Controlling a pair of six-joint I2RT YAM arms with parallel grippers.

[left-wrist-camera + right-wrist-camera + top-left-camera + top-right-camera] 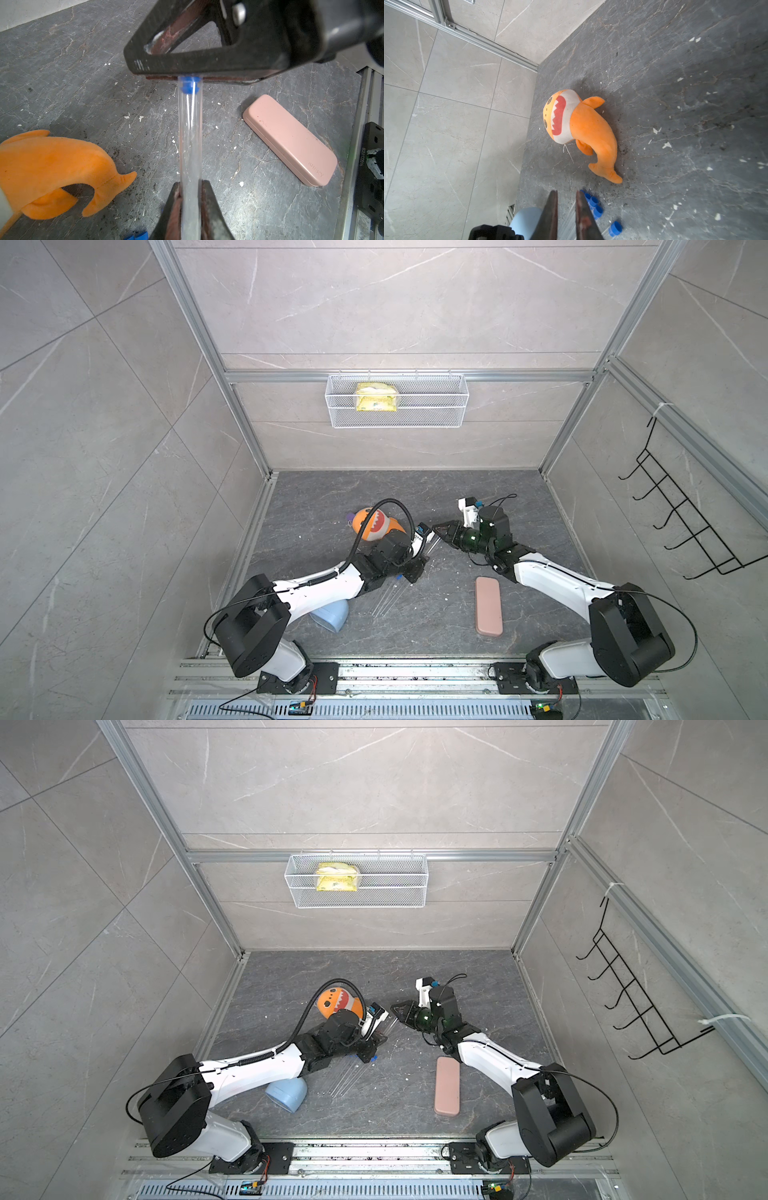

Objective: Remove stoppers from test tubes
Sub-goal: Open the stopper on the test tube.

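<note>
A clear test tube (pixel 190 135) is clamped between the fingers of my left gripper (pixel 190 185), which is shut on it. The tube reaches across to my right gripper (pixel 437 529). Its blue stopper (pixel 189 85) sits in the tube's far end, and its top is pinched between the right gripper's fingers (pixel 207 62). In the right wrist view the right gripper (pixel 566 192) shows a narrow gap at its tips. In both top views, several tubes (pixel 388 601) (pixel 345 1081) lie on the floor near the left arm. Their blue stoppers (pixel 593 202) sit in their ends.
A pink case (pixel 489 605) lies near the right arm. An orange shark plush (pixel 374 524) sits behind the left wrist, and a light blue cup (pixel 330 614) lies on its side under the left arm. White crumbs dot the dark floor. A wire basket (pixel 397 400) hangs on the back wall.
</note>
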